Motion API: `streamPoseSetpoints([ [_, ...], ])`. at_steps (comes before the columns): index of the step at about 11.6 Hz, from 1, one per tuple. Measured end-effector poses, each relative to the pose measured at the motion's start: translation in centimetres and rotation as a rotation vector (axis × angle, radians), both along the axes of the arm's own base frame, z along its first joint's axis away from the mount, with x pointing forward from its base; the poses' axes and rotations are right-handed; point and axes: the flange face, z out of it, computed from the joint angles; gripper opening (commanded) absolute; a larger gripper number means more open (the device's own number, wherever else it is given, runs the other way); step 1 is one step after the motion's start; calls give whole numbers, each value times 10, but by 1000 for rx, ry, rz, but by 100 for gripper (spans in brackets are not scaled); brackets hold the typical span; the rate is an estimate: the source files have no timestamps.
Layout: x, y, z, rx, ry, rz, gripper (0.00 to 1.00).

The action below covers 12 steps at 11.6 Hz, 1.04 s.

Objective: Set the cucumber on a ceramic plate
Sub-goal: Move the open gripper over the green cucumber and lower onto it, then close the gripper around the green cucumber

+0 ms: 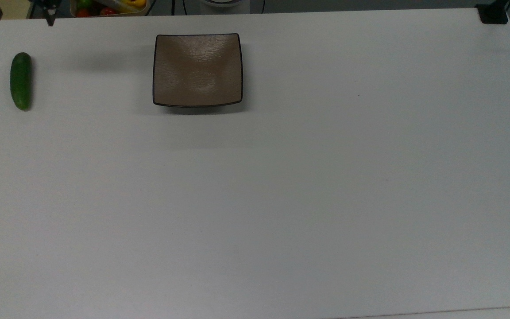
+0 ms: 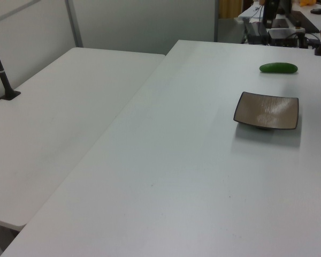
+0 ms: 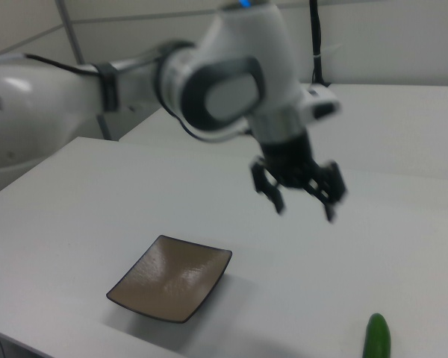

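Lying on the white counter [image 1: 281, 199], the cucumber [image 1: 21, 81] sits well apart from the plate [image 1: 197, 70], toward the top view's left, and the plate holds nothing. In the right view the gripper [image 3: 305, 200] hangs in the air above the counter, between plate [image 3: 171, 277] and cucumber [image 3: 377, 337], touching neither. Its fingers [image 3: 276, 195] stand spread apart and point down, with nothing between them. In the left view the cucumber [image 2: 278, 67] lies beyond the plate [image 2: 267, 110].
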Motion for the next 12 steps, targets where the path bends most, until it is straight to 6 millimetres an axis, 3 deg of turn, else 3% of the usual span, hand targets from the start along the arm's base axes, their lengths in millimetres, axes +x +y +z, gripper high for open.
streamPoseSetpoints([
  [2, -3, -44, -48, -21, 14, -22, 100],
  [4, -5, -72, -94, -29, 39, -33, 100],
  [6, -8, -89, -130, -45, 34, -36, 100],
  [12, -17, -113, -206, -42, 85, -57, 100],
])
